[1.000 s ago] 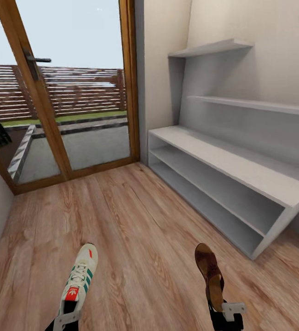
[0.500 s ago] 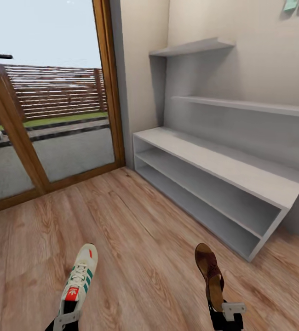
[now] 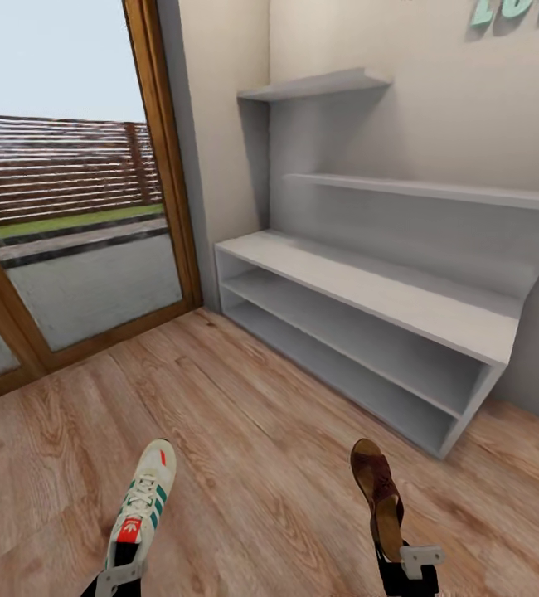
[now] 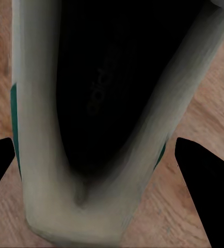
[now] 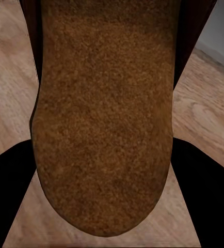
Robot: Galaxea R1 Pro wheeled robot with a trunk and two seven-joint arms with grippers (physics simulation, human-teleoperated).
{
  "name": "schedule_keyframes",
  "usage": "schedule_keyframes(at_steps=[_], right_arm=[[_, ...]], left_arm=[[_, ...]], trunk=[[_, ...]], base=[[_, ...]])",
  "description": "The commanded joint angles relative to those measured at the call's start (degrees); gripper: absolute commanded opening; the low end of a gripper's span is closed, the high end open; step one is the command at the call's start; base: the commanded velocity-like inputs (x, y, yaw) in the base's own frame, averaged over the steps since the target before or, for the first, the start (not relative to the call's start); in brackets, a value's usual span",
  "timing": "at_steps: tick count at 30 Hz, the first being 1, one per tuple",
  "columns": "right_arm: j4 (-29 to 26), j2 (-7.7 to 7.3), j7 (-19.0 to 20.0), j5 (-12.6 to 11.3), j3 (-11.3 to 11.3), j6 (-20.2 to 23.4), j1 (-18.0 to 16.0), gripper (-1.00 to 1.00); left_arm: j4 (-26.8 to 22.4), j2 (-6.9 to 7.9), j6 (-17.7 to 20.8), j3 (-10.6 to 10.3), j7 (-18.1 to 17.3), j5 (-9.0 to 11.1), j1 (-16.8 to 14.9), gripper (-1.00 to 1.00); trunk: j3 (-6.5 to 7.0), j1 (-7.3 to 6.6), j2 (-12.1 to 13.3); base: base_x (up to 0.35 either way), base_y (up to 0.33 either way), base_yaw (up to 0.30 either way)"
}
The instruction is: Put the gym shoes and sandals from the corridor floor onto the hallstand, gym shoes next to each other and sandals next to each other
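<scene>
1. Left gripper (image 3: 118,572) clamped on the heel of a gym shoe (image 3: 143,500), toe pointing forward, carried above the corridor floor (image 3: 253,431).
2. Right gripper (image 3: 409,562) closed on the heel of a sandal (image 3: 377,491), held likewise off the planks, tan footbed (image 5: 104,119) facing the right wrist camera.
3. Hallstand (image 3: 369,298) ahead and to the right, well apart from both shoes, its broad low top bare.
4. Best approached by rolling closer and squaring up before reaching; worth keeping each shoe level, lowering it sole-down onto the low top, and leaving room beside each for its partner.
5. Second gym shoe and second sandal not to be made out here.
6. Fingertips largely cut off by the head view's lower edge; contact points behind the heels hard to judge.
</scene>
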Motion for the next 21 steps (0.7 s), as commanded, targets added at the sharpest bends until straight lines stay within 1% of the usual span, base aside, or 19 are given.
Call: schedule_keyframes(at_steps=[1,3,6,8,9,14,21], right_arm=[[0.06,-0.02,-0.16,-0.66,0.35,-0.18,-0.02,-1.00],[0.06,0.01,-0.16,-0.66,0.35,-0.18,-0.04,-1.00],[0.07,0.02,-0.16,-0.66,0.35,-0.18,-0.05,-1.00],[0.08,0.02,-0.16,-0.66,0.35,-0.18,-0.05,-1.00],[0.06,0.02,-0.16,-0.66,0.35,-0.18,-0.05,-1.00],[0.10,0.03,-0.16,-0.66,0.35,-0.18,-0.05,-1.00],[0.08,0.03,-0.16,-0.66,0.35,-0.18,-0.04,-1.00]], left_arm=[[0.04,-0.02,-0.27,0.43,-0.40,-0.64,-0.03,-1.00],[0.11,0.04,-0.77,0.41,-0.40,-0.67,-0.03,-1.00],[1.04,0.08,-2.77,0.24,-0.45,-0.72,-0.03,-1.00],[1.69,0.09,-3.74,-0.05,-0.50,-0.82,-0.02,-1.00],[1.96,0.07,-4.08,-0.56,-0.50,-1.12,-0.02,-1.00],[2.41,0.05,-4.53,-3.29,-0.43,-3.06,-0.03,-1.00],[2.50,0.04,-4.54,-3.97,-0.40,-3.49,-0.03,-1.00]], trunk=[[-0.05,-0.01,-0.02],[-0.05,-0.01,-0.02],[-0.05,-0.01,-0.02],[-0.05,-0.01,-0.02],[-0.05,-0.01,-0.02],[-0.05,-0.01,-0.02],[-0.05,-0.01,-0.02]], base=[[0.004,0.042,-0.264],[0.003,0.025,-0.264],[0.001,0.010,-0.264],[0.000,0.004,-0.264],[0.000,0.002,-0.264],[0.000,0.001,-0.264],[0.000,0.000,-0.264]])
